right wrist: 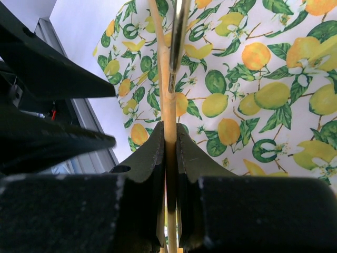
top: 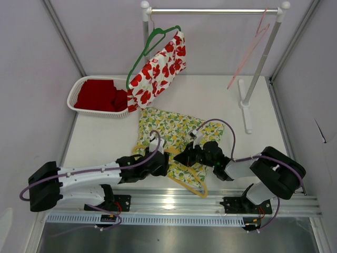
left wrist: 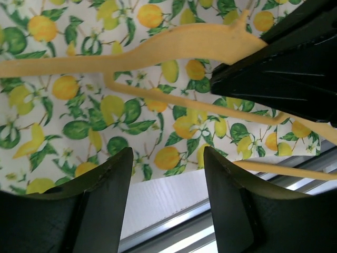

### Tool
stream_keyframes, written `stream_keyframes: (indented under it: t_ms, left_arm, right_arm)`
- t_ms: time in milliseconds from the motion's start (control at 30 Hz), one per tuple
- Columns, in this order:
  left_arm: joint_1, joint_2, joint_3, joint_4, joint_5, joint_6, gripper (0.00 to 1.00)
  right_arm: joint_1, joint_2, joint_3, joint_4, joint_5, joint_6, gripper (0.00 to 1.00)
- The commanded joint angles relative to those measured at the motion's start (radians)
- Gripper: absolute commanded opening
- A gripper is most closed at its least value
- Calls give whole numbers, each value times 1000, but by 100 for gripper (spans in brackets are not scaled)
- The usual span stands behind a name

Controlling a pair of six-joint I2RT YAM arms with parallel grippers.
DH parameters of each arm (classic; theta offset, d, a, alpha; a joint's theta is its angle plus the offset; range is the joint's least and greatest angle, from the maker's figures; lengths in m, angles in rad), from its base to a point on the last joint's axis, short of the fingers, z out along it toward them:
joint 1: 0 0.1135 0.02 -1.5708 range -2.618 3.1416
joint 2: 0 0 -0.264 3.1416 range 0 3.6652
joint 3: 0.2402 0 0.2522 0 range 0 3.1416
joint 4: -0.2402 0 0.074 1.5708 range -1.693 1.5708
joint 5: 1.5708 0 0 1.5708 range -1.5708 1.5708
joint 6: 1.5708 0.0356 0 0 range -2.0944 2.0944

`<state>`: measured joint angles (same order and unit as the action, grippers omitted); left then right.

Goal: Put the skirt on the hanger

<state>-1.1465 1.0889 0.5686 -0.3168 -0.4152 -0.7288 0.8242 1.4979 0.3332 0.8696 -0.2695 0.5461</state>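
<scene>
Gripping, right side: right gripper (right wrist: 169, 132) clenched on the thin tan bar of the hanger (top: 192, 188); both fingers (right wrist: 152, 153) press flat against the bar with no gap showing.
Ahead of right gripper: metal hook (right wrist: 179, 42) runs on from the fingertips alongside the bar, above the lemon print.
Left gripper: left gripper (left wrist: 168, 158) released, jaws well apart, nothing between them; touching nothing that can be seen.
Under left gripper: near hem of the skirt (top: 174, 129), with bare bench (top: 105, 142) and a metal rail edge showing past the hem.
Beyond left fingertips: broad shoulder of the hanger lies across the view, a thinner bar just below it; neither reaches into the open jaws.
Gripper to gripper: tips near each other in the top view, facing across the hanger, left one to the left of the clamped bar.
Skirt: white with yellow lemons and green leaves, spread flat on the bench beneath both grippers and reaching away beyond them.
Hanger over skirt: held up above the cloth by the right gripper.
Far beyond the grippers: white basket (top: 79, 84) holding red cloth (top: 97, 95); clothes rail (top: 210, 10) with a green hanger (top: 152, 39) carrying a red floral garment (top: 158, 71), and a pink hanger (top: 247, 52).
</scene>
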Motion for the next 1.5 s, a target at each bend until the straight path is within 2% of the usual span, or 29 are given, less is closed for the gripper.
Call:
stream_keyframes:
  t_ms: [0,267,567,767,967,1067,1133,1467]
  left_arm:
    - [-22,64,65,114,-13,72,63]
    - [-41,224,100,137,52,78,66]
    - [-61,310,102,128,50,34,62]
    - [-62,331,96,140,55,32,50]
    - [-62,362,83,162,70,39,28]
    - [-62,364,89,156,69,45,8]
    - [-62,347,108,142,58,48,1]
    - [-35,243,258,-34,30,97,0]
  right_arm:
    - [-8,10,6,-92,49,-52,0]
    - [-14,13,6,-96,46,-52,0]
    - [-20,19,13,-96,38,-52,0]
    - [-27,30,15,-89,33,-49,0]
    - [-31,30,12,-87,35,-51,0]
    - [-33,32,12,-86,35,-48,0]
    - [-31,33,12,-86,36,-49,0]
    - [-39,32,10,-90,41,-48,0]
